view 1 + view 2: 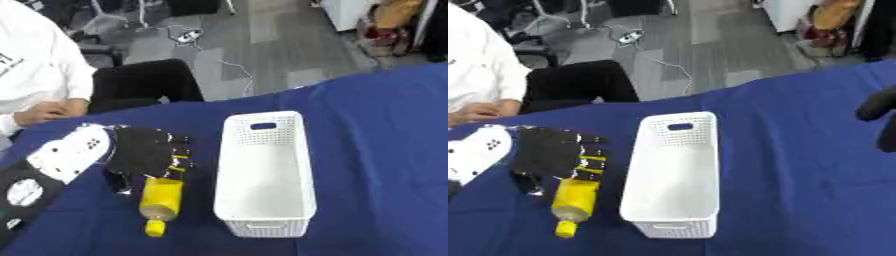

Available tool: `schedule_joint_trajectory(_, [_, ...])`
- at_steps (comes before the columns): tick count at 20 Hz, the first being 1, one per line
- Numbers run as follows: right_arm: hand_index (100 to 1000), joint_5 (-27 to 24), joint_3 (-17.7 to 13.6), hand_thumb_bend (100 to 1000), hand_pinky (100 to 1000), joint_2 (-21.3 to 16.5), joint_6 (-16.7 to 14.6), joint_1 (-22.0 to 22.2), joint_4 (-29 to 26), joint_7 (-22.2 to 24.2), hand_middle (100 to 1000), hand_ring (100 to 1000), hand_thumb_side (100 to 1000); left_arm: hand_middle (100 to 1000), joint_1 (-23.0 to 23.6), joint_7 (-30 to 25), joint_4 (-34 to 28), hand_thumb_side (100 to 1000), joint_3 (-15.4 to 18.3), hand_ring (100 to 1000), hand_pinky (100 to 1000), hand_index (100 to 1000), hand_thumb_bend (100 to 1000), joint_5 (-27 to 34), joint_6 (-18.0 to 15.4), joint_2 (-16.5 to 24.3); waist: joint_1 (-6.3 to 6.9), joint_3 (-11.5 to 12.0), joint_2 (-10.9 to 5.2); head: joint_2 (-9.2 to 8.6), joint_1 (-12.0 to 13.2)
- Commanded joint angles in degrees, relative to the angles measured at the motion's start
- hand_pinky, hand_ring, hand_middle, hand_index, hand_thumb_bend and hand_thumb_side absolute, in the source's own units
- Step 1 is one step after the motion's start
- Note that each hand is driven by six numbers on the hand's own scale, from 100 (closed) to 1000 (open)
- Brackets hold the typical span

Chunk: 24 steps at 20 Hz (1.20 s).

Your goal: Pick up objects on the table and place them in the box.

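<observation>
A yellow bottle (163, 201) lies on the blue table, its small cap pointing toward the near edge, just left of the white perforated box (265, 175). My left hand (144, 151) covers the bottle's far end, fingers (180, 161) spread over it with yellow showing between them and the thumb (119, 183) down its left side. The box lies lengthwise and looks empty. Only a dark part of my right hand (880, 108) shows at the right edge of the right eye view, above the cloth, well away from the box.
The blue cloth (385, 150) covers the table, with open room right of the box. A person in a white top sits at the far left, a hand (48, 111) resting near the table's edge. Grey floor and cables lie beyond.
</observation>
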Motion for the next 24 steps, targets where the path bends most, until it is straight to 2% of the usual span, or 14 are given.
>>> schedule_joint_trajectory(1, [626, -0.36, 0.01, 183, 640, -0.14, 0.05, -1.04, -0.89, 0.16, 551, 495, 1000, 913, -0.81, -0.08, -0.03, 432, 0.3, 859, 989, 864, 1000, -0.22, -0.2, 0.78, -0.22, -0.12, -0.98, -0.36, 0.64])
schedule_joint_trajectory(6, [626, -0.45, -0.01, 182, 639, -0.06, 0.0, -1.33, -0.89, 0.19, 551, 495, 1000, 911, -0.77, -0.26, 0.43, 437, 0.02, 855, 983, 865, 1000, -0.29, -0.2, 0.27, -0.14, -0.41, -0.79, -0.2, 0.84])
schedule_joint_trajectory(11, [626, -0.46, 0.03, 182, 639, -0.08, 0.03, -1.44, -0.89, 0.31, 550, 495, 1000, 905, -0.95, -0.42, 0.66, 437, -0.37, 849, 979, 864, 1000, -0.53, -0.2, -0.1, -0.15, -0.45, -0.63, 1.58, 2.64])
schedule_joint_trajectory(24, [626, -0.57, 0.05, 186, 640, 0.12, -0.03, -1.92, -0.89, 0.52, 550, 495, 1000, 901, -0.36, -0.21, 1.55, 442, -0.88, 843, 968, 854, 1000, -1.66, -0.2, -0.75, -0.25, -0.9, -0.07, 0.59, 2.11])
